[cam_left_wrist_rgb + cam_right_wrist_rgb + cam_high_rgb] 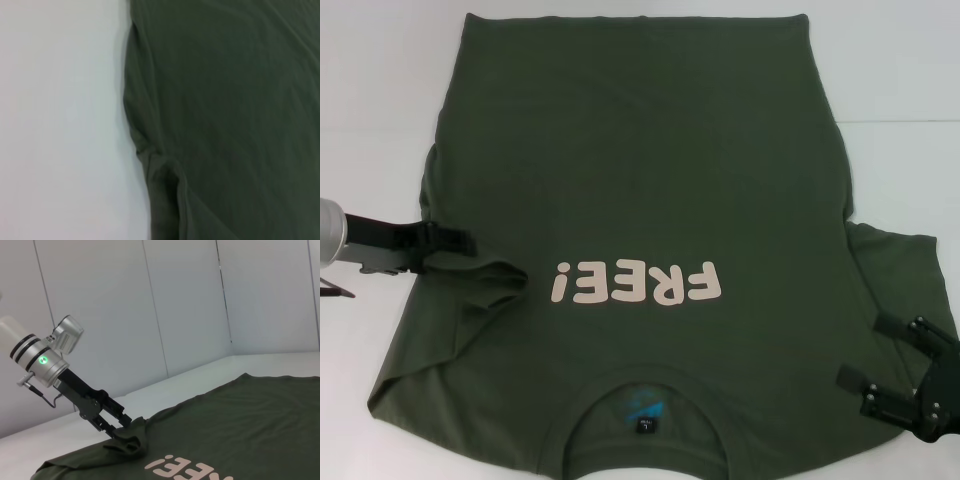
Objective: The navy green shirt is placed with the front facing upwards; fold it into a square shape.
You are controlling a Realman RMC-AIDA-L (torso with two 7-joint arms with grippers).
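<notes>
Mostly flat navy green shirt (650, 190), cotton bunched at left gripper (470, 243).

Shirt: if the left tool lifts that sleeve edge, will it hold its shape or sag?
Probably sag: the shirt already bunches into soft folds where the left tool meets its sleeve. It lies flat and thin on the table, so it looks light. Expect cloth to drag and wrinkle rather than slide as one piece.
</notes>
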